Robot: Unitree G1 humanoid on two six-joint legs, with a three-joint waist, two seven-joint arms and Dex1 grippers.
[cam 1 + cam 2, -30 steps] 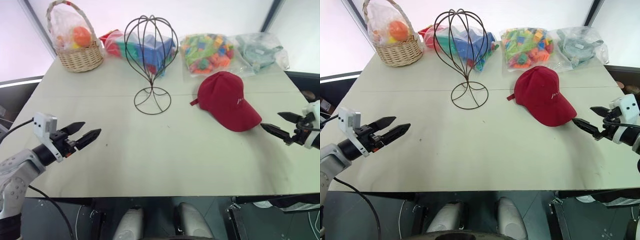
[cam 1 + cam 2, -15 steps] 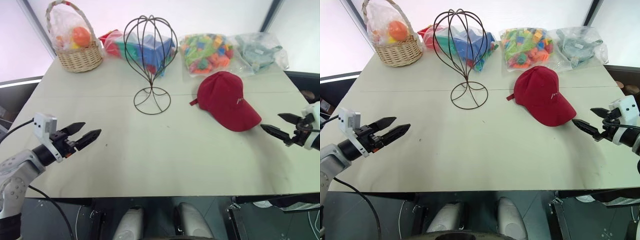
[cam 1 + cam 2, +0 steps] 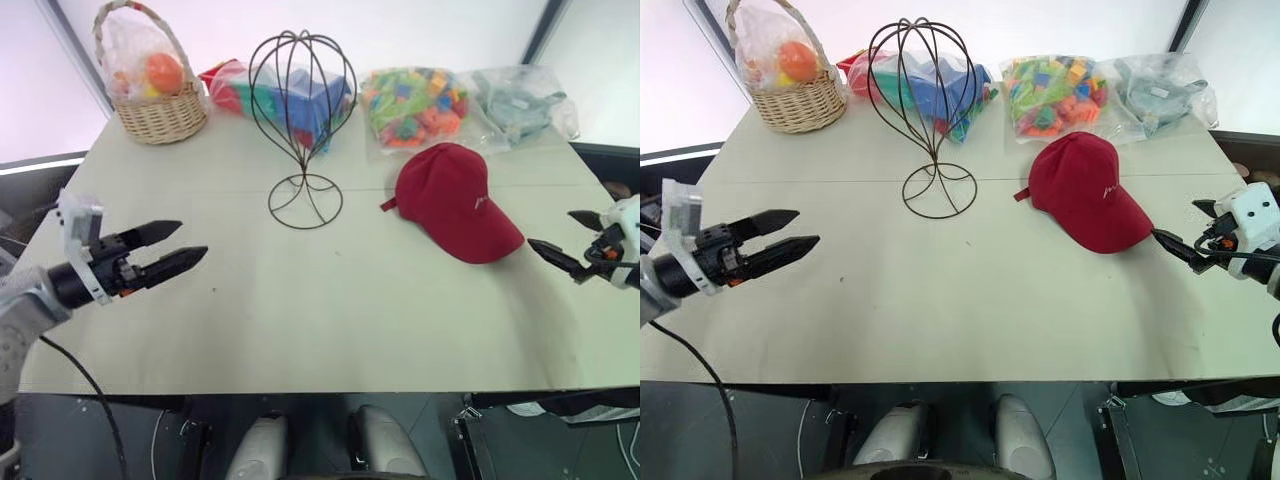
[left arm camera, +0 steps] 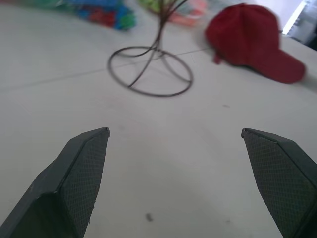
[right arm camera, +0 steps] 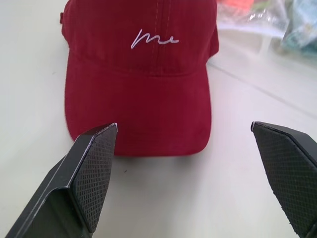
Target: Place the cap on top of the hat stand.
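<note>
The table (image 3: pixel 330 330) spreads beneath both grippers. The hat stand (image 3: pixel 303 130) stands ahead of the left gripper (image 3: pixel 180 247), released and empty. The cap (image 3: pixel 455 200) lies just before the right gripper (image 3: pixel 565 240), likewise spread wide.

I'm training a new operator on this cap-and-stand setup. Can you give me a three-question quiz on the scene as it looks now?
1. True or false: the red cap already sits on the wire hat stand.
2. Which gripper is nearer the cap: A) left gripper B) right gripper?
3. What stands at the table's far left corner?

Key: 1 false, it lies on the table. 2 B. 3 a wicker basket.
</note>
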